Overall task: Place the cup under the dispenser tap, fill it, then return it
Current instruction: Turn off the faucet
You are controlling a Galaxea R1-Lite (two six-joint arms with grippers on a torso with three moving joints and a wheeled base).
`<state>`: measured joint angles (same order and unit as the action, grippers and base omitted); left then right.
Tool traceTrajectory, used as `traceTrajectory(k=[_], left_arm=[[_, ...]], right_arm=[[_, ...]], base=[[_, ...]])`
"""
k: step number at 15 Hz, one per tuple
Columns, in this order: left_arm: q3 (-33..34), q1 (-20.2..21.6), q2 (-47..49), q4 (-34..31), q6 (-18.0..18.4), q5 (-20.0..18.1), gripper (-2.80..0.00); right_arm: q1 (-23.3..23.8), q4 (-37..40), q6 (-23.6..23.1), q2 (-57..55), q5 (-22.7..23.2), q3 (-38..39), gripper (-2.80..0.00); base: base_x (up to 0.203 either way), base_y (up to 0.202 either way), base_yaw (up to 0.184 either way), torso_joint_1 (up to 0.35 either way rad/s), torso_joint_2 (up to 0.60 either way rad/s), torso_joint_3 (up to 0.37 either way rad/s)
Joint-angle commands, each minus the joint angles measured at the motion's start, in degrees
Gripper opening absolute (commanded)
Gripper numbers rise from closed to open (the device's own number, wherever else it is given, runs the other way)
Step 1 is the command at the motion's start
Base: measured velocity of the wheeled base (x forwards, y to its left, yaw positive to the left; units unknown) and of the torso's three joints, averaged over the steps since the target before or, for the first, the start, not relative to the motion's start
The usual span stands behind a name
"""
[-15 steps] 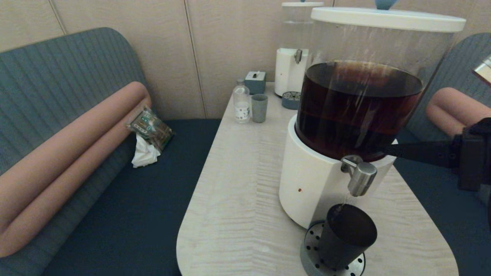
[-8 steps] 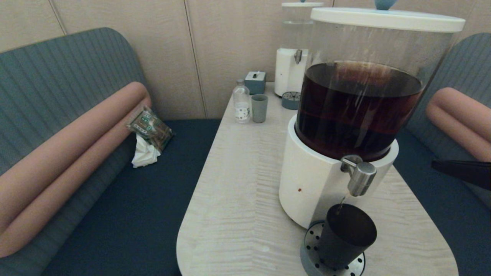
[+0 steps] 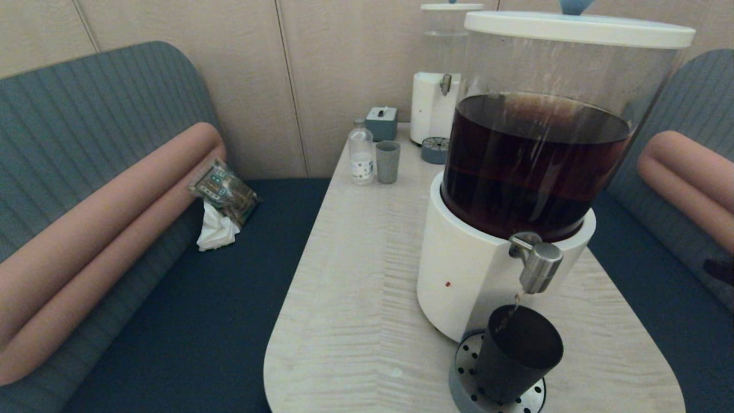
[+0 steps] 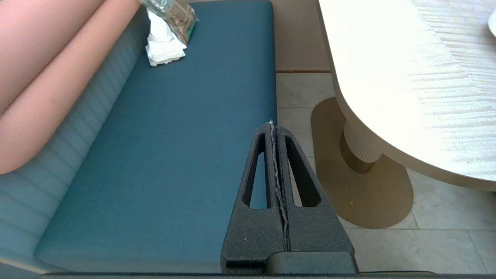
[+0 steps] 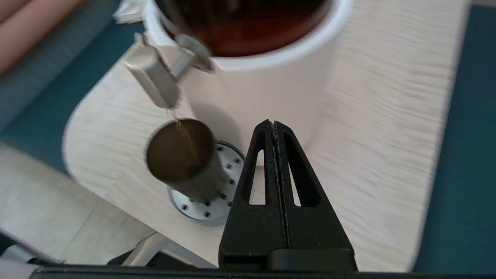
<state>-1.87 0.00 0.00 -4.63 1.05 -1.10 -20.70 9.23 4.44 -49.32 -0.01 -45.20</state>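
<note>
The cup (image 3: 518,360) is positioned upright on the perforated drip tray (image 3: 465,384) at the foot of the large dispenser (image 3: 516,189), directly beneath the dispenser tap (image 3: 537,263). A thin stream of dark brown liquid (image 3: 512,307) is seen falling from the tap into the open mouth of the cup, and the same stream is confirmed in the right wrist view, where the cup (image 5: 182,159) and the tap (image 5: 153,79) are shown one below the other. The cup is not touched by either gripper. The right gripper (image 5: 274,126) is held clear of the cup, above the table (image 3: 355,298) to the right of the dispenser base; its fingers (image 5: 259,170) are pressed fully together, and nothing is held between them. In the head view only a small dark part of that arm is visible at the right edge. The left gripper (image 4: 272,126) is parked low, above the blue bench seat (image 4: 174,147) beside the table (outside the head view); its fingers (image 4: 257,174) are likewise closed flat against each other, with nothing gripped. At the far end of the table are located a grey-green cup (image 3: 387,162), a small clear bottle (image 3: 361,155) just beside it, a small grey box (image 3: 382,122) and a smaller clear dispenser (image 3: 438,80). A packet and a white tissue (image 3: 221,201) are left on the bench.
</note>
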Motion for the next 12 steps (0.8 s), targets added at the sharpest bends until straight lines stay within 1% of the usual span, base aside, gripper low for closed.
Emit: traceTrajectory(k=[1,2,3,5,6,8,10,12], left_arm=[[-0.1,0.0,0.0,0.0,0.0,0.0,-2.80],[0.0,0.0,0.0,0.0,0.0,0.0,-2.80],[-0.1,0.0,0.0,0.0,0.0,0.0,-2.80],[0.0,0.0,0.0,0.0,0.0,0.0,-2.80],[0.0,0.0,0.0,0.0,0.0,0.0,-2.80],[0.0,0.0,0.0,0.0,0.0,0.0,-2.80],[0.0,0.0,0.0,0.0,0.0,0.0,-2.80],[0.0,0.0,0.0,0.0,0.0,0.0,-2.80]], right_arm=[[0.1,0.1,-0.1,4.4,-1.7,1.4,-2.80],[1.7,0.2,-0.4,5.7,-2.0,1.9,-2.80],[4.3,0.5,-0.8,7.0,-1.2,2.1,-2.80],[10.4,1.8,-1.1,9.9,2.8,2.3,-2.80],[12.5,2.8,-1.2,12.5,5.4,2.3,-2.80],[14.9,4.2,-1.6,17.8,7.8,2.3,-2.80],[17.5,4.3,-2.6,23.5,8.3,2.8,-2.80],[18.9,4.2,-3.0,29.3,8.1,3.4,-2.80]], base=[[0.000,0.000,0.000,0.000,0.00,0.000],[0.000,0.000,0.000,0.000,0.00,0.000],[0.000,0.000,0.000,0.000,0.00,0.000],[0.000,0.000,0.000,0.000,0.00,0.000],[0.000,0.000,0.000,0.000,0.00,0.000],[0.000,0.000,0.000,0.000,0.00,0.000],[0.000,0.000,0.000,0.000,0.00,0.000],[0.000,0.000,0.000,0.000,0.00,0.000]])
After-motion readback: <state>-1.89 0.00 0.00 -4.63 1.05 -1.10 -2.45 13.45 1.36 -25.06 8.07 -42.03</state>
